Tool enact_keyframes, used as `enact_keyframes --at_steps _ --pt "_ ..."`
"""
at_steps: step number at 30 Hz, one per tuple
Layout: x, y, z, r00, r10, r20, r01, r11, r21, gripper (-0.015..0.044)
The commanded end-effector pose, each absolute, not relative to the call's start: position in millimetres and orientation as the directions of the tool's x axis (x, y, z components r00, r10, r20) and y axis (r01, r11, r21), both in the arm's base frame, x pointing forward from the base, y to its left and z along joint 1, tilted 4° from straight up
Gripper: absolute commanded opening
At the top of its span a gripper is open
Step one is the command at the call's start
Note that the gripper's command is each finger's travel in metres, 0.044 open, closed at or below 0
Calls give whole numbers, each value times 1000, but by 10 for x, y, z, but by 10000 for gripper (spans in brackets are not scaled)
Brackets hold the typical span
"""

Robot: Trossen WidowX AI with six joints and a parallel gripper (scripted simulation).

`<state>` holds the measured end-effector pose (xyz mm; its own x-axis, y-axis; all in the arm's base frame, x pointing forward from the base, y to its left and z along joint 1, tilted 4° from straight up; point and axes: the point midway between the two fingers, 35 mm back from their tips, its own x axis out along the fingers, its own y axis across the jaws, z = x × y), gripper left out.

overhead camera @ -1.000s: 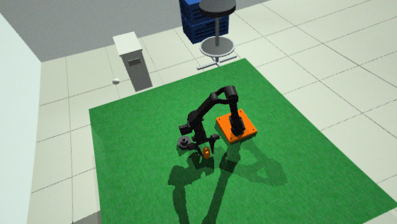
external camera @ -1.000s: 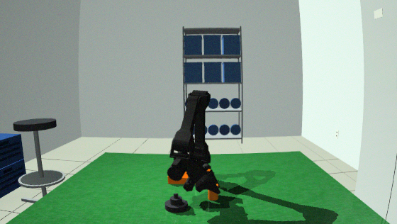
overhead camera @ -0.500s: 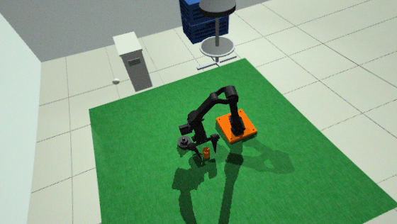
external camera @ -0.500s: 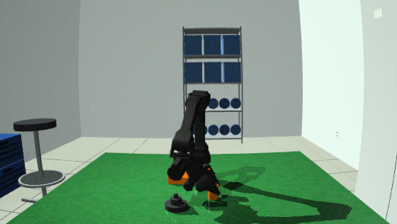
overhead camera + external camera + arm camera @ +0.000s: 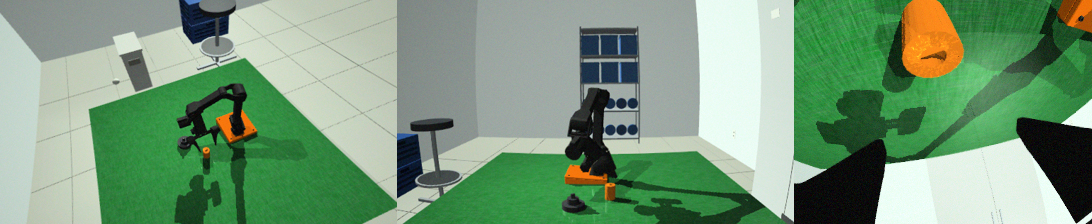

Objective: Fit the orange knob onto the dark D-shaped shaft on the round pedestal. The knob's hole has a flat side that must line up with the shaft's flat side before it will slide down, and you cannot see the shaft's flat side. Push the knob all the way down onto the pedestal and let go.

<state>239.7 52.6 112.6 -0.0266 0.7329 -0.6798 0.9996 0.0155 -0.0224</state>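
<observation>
The orange knob stands upright on the green mat, hole end up. The wrist view shows its D-shaped hole. The dark round pedestal stands to the knob's left in the top and exterior views, its short shaft upright and bare. It is not in the wrist view. My gripper is wide open and empty, above the knob and clear of it. In the wrist view the knob lies beyond the fingertips. The shaft's flat side cannot be seen.
The arm's orange base plate is on the green mat behind the knob. A stool, blue crates, a grey-white cabinet and a shelf rack stand off the mat.
</observation>
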Motion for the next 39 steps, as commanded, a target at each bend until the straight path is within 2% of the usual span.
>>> enact_keyframes --at_steps 1,4,7,23,26,30,35,39 --pt "2355 564 1177 -97 534 -840 995 61 -76 440" --pt "2372 543 1263 -78 282 -956 997 42 -68 440" --pt "2425 522 1404 -1 93 -996 1000 8 0 440" --pt "2430 521 1416 6 80 -997 1000 22 8 440" --pt "2430 522 1413 6 80 -997 968 248 26 440" --pt "2430 522 1409 6 81 -997 797 602 54 440" --pt "2430 523 1403 7 81 -997 414 907 76 440" --pt "2430 524 1399 7 81 -997 93 992 81 440"
